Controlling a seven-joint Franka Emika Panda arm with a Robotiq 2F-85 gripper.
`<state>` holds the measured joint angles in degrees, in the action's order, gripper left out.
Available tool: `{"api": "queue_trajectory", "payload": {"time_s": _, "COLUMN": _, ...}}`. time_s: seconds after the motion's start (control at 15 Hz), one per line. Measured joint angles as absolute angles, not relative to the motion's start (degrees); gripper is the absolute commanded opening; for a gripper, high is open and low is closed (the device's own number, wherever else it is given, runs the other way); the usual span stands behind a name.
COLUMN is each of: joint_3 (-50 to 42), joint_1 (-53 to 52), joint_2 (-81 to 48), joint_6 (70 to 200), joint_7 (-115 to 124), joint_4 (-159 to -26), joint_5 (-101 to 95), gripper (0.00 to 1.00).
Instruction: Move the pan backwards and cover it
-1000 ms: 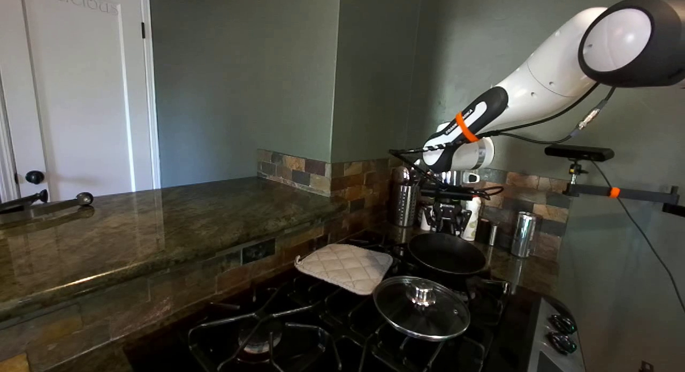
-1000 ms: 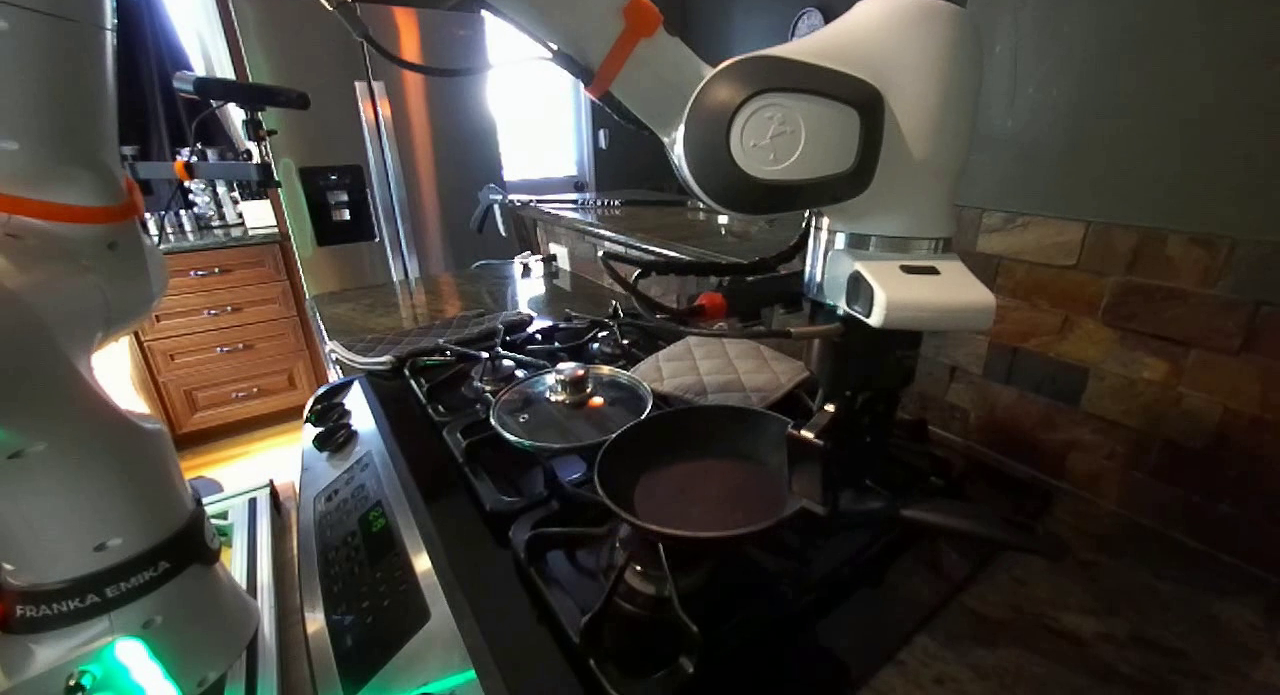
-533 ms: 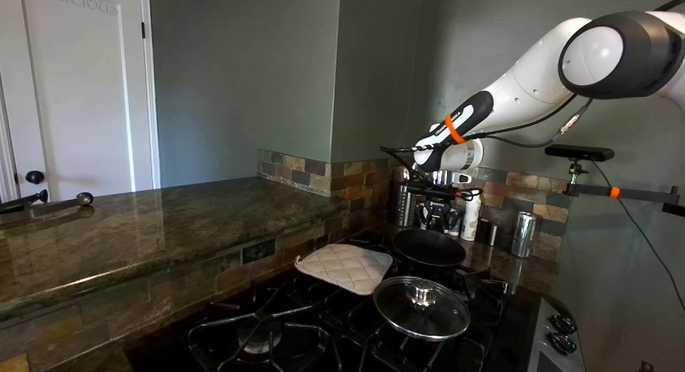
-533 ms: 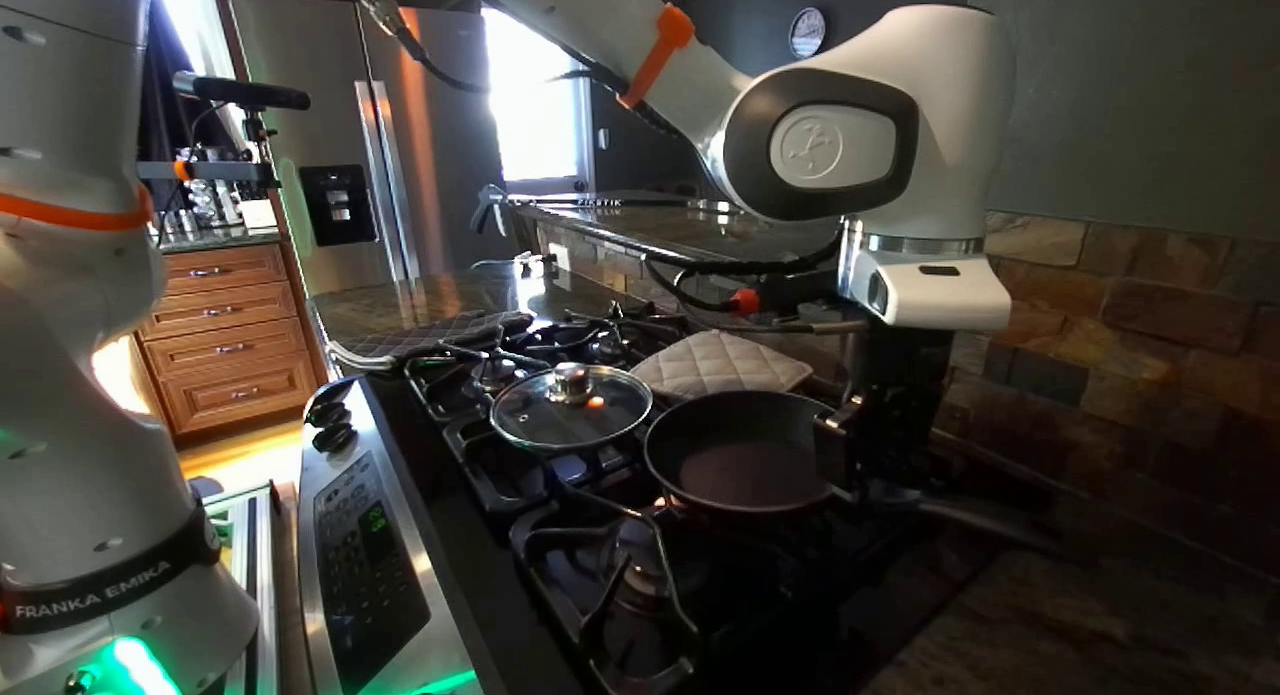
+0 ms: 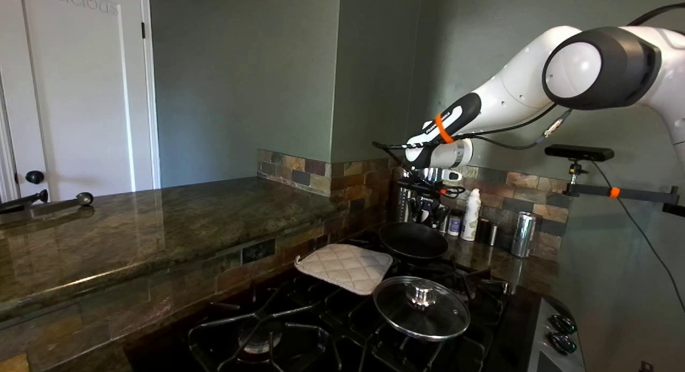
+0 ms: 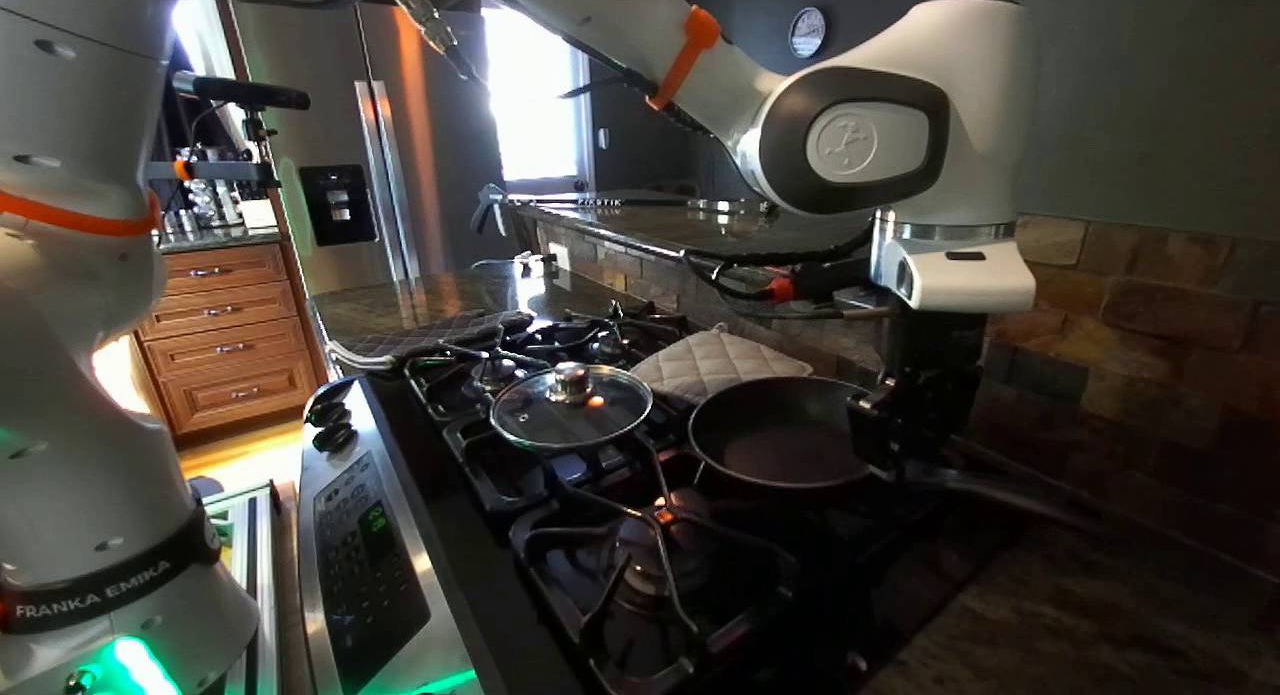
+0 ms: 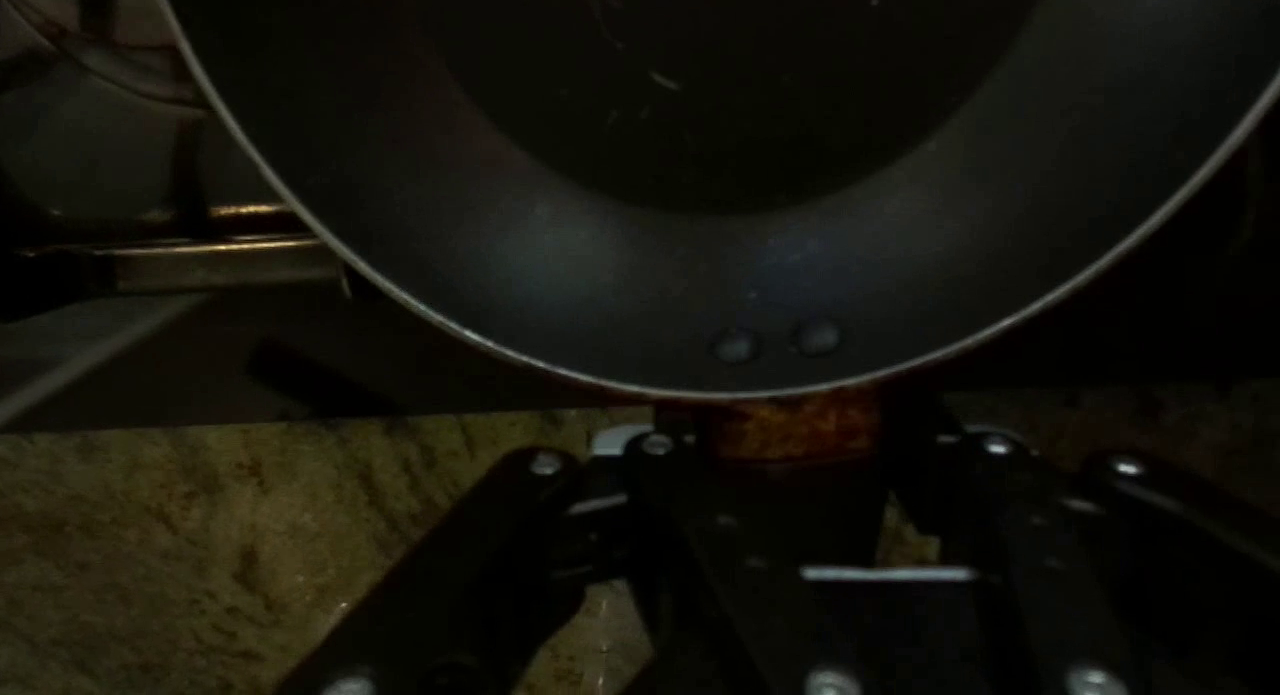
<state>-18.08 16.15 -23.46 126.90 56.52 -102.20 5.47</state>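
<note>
By the end effector [image 7: 790, 437], the handle [image 6: 990, 484] of the pan [image 6: 780, 435] is being gripped; just ahead of it, the pan is being held. Farther ahead, the glass lid [image 6: 548, 419] is being carried by the stove grates.

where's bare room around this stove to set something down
Most room: the raised granite counter, between the ball-ended metal bar and the tiled wall. A bare burner, bordered by glass lid, control panel and frying pan, also looks usable. Crowded: around the gripper, frying pan and white bottle.
</note>
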Motion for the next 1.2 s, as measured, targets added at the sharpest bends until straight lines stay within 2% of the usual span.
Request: {"api": "queue_trajectory", "payload": {"time_s": 1.2, "joint_3": -16.7, "joint_1": 15.2, "joint_2": -31.8, "joint_6": 126.9, "joint_7": 60.1, "joint_4": -90.7, "joint_5": 6.0, "gripper": 0.23}}
